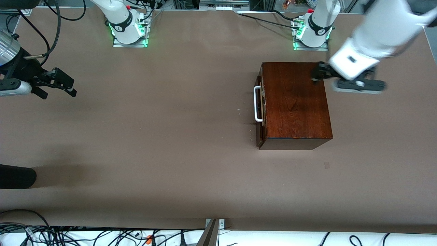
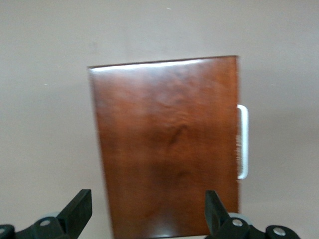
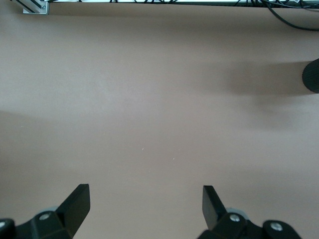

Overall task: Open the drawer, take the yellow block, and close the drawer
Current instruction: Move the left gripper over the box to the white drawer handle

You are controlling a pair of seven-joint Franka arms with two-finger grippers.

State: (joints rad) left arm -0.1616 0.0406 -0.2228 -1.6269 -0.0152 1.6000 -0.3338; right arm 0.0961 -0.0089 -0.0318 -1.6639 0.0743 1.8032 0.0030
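Observation:
The glossy reddish-brown wooden box (image 1: 295,102) stands toward the left arm's end of the table. Its drawer (image 1: 260,104) is pushed in, and the white loop handle (image 1: 257,104) faces the right arm's end. My left gripper (image 1: 318,73) is open and empty, up in the air over the box's edge nearest the arm bases. In the left wrist view the box top (image 2: 167,144) shows ahead of and between the open fingers (image 2: 79,209), with the handle off to the right. My right gripper (image 1: 58,85) is open and empty, waiting at the right arm's end of the table. The yellow block is hidden.
A dark round object (image 1: 17,176) lies at the table edge at the right arm's end, nearer the front camera; it also shows in the right wrist view (image 3: 311,74). Cables (image 1: 259,20) run near the arm bases. A small mark (image 1: 327,165) is on the brown table cover.

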